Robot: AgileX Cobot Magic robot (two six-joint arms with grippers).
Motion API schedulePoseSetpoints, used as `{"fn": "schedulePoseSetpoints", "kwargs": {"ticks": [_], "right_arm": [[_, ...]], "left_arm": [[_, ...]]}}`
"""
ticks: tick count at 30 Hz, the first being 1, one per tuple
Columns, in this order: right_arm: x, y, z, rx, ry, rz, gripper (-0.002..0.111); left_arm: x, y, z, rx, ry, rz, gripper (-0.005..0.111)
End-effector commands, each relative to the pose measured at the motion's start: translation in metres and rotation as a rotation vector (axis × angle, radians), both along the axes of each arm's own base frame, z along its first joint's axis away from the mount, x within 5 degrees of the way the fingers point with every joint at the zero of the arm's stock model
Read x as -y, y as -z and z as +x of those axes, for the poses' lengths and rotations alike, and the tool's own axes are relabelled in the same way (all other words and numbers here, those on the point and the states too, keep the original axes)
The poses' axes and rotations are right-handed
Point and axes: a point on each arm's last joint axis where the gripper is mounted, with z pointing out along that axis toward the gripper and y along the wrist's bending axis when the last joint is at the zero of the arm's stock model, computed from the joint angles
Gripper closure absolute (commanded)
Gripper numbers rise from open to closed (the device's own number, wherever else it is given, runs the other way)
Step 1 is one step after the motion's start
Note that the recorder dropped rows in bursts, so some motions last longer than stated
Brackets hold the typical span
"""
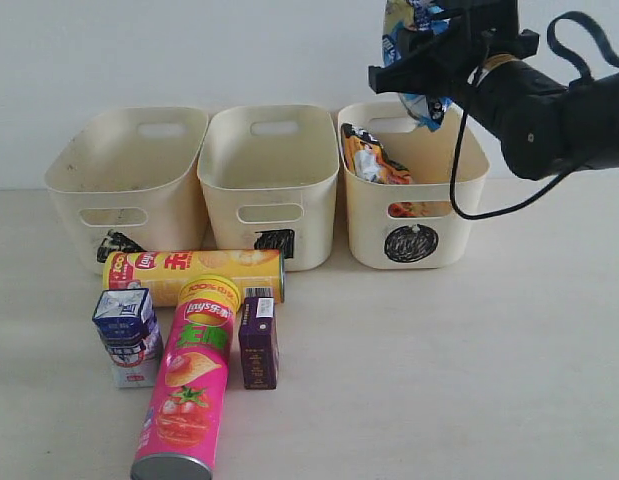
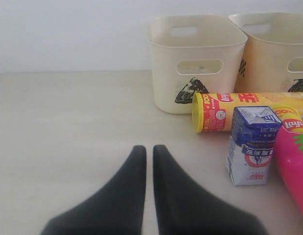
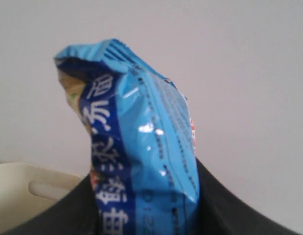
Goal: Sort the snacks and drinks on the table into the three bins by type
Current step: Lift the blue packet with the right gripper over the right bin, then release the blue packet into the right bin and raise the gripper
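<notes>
Overhead at one o'clock, right gripper held the noodle pack above a bin; left gripper hung nearly closed, empty.

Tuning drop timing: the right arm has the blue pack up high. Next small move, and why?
Probably lower the right gripper toward the circle bin before any release. Its jaws are shut on the blue noodle pack, which hangs well above what looks like that bin's opening. The orange snack bag lies inside, so this seems to be the snack bin.
</notes>
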Motion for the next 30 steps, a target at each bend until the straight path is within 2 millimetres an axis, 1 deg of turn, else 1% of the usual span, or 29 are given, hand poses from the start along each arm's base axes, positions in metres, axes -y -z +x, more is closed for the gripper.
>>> {"fn": "schedulePoseSetpoints", "kwargs": {"ticks": [1, 4, 8, 13, 17, 19, 21, 22, 23, 24, 25, 26, 27, 28, 30], "right_arm": [[0.004, 0.007, 0.03, 0.046, 0.024, 0.011, 0.108], [0.0, 0.017, 0.044, 0.044, 0.024, 0.018, 0.108], [-0.004, 0.039, 0.058, -0.006, 0.023, -0.005, 0.108], [-0.006, 0.061, 0.065, -0.013, 0.03, -0.098, 0.108], [-0.006, 0.068, 0.066, -0.003, 0.033, -0.147, 0.108], [-0.006, 0.069, 0.066, -0.005, 0.033, -0.148, 0.106], [-0.006, 0.069, 0.066, -0.003, 0.033, -0.147, 0.09], [-0.007, 0.07, 0.066, -0.014, 0.032, -0.151, 0.074], [-0.007, 0.071, 0.066, -0.025, 0.031, -0.154, 0.066], [-0.007, 0.072, 0.066, -0.033, 0.03, -0.156, 0.046], [-0.007, 0.072, 0.066, -0.036, 0.03, -0.157, 0.037], [-0.007, 0.072, 0.066, -0.036, 0.03, -0.157, 0.022], [-0.006, 0.071, 0.066, -0.046, 0.03, -0.158, 0.015], [-0.006, 0.071, 0.066, -0.053, 0.029, -0.16, 0.014], [-0.006, 0.063, 0.064, -0.075, 0.029, -0.161, 0.014]], "left_arm": [[0.0, 0.001, 0.0, 0.0, 0.005, -0.005, 0.102], [0.0, 0.001, 0.0, 0.0, 0.005, -0.005, 0.102], [0.0, 0.001, 0.0, 0.0, 0.005, -0.005, 0.102], [0.0, 0.001, 0.0, 0.0, 0.005, -0.005, 0.102], [0.0, 0.001, 0.0, 0.0, 0.005, -0.005, 0.102], [0.0, 0.001, 0.0, 0.0, 0.005, -0.005, 0.102], [0.0, 0.001, 0.0, 0.0, 0.005, -0.005, 0.102], [0.0, 0.001, 0.0, 0.0, 0.005, -0.005, 0.102], [0.0, 0.001, 0.0, 0.0, 0.005, -0.005, 0.102], [0.0, 0.001, 0.0, 0.0, 0.005, -0.005, 0.102], [0.0, 0.001, 0.0, 0.0, 0.005, -0.005, 0.102], [0.0, 0.001, 0.0, 0.0, 0.005, -0.005, 0.102], [0.0, 0.001, 0.0, 0.0, 0.005, -0.005, 0.102], [0.0, 0.001, 0.0, 0.0, 0.005, -0.005, 0.102], [0.0, 0.001, 0.0, 0.0, 0.005, -0.005, 0.102]]}}
